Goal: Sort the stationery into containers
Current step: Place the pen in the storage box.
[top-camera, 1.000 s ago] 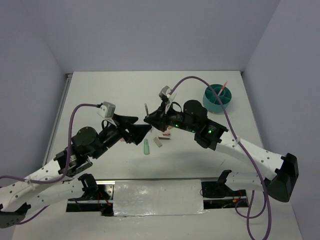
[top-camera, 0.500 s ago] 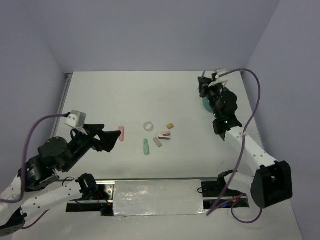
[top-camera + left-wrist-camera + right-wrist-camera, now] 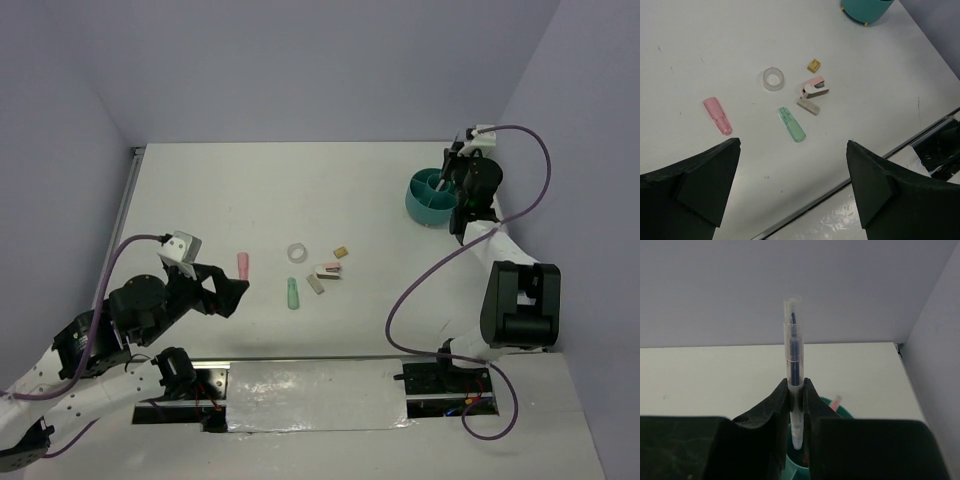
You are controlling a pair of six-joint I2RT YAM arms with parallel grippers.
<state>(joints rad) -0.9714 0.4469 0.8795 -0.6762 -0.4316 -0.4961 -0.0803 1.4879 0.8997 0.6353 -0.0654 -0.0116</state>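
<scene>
One tilted release and the clear plastic pen (image 3: 792,340) pinched in my right fingers (image 3: 774,404) could miss the round teal organiser (image 3: 431,212); left fingers (image 3: 700,185) gape

Left hand (image 3: 792,149) wide, right hand (image 3: 796,386) tight.

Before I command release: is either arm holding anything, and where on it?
The right fingers pinch a clear pen by its lower barrel, upright over the teal organiser. The left fingers are open, empty.

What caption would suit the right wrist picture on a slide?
Right gripper holding a clear pen upright over the teal organiser.
</scene>
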